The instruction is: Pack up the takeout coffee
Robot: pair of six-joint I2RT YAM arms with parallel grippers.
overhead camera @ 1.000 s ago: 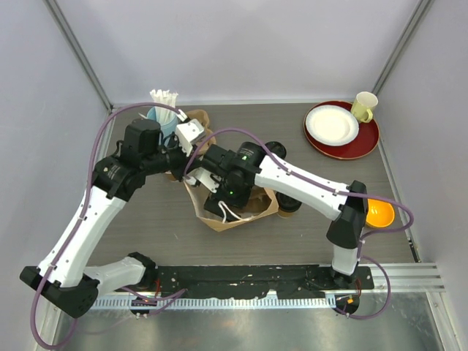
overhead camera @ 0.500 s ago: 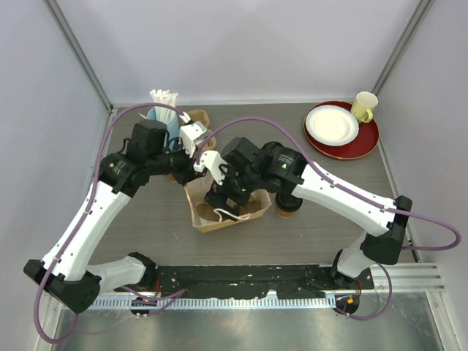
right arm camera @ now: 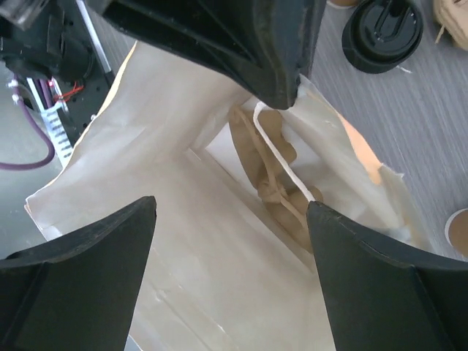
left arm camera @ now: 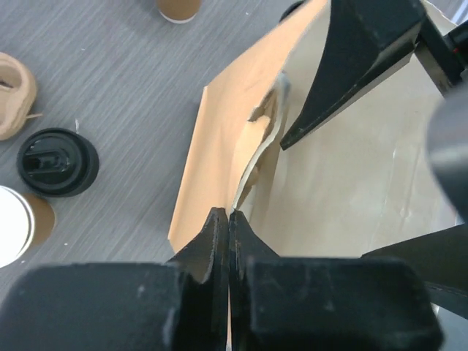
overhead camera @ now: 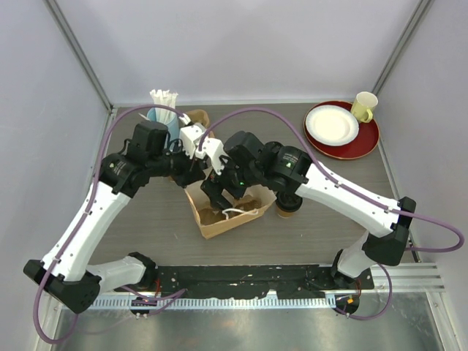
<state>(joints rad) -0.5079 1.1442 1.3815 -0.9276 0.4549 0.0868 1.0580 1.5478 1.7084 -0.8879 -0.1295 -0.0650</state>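
A brown paper bag (overhead camera: 232, 213) stands open in the middle of the table. My left gripper (overhead camera: 191, 174) is shut on its far-left rim, and the pinched rim shows in the left wrist view (left arm camera: 223, 213). My right gripper (overhead camera: 218, 191) is open and empty, its fingers spread inside the bag's mouth (right arm camera: 230, 205). One takeout coffee cup (overhead camera: 289, 207) stands just right of the bag, partly under the right arm. Another black-lidded cup (left arm camera: 57, 162) stands outside the bag; it also shows in the right wrist view (right arm camera: 382, 29) but is hidden by the arm in the top view.
A brown pulp carrier (right arm camera: 269, 164) and a white bag handle lie inside the bag. A light-blue cup of straws (overhead camera: 162, 110) and a brown pulp piece (overhead camera: 197, 117) stand at the back left. A red tray (overhead camera: 363, 142) with a white plate and yellow mug is at the back right.
My right arm has swung its elbow out to the right and raised its open gripper to the bag's mouth. The bag has turned and shifted a little. My left gripper still grips the rim.
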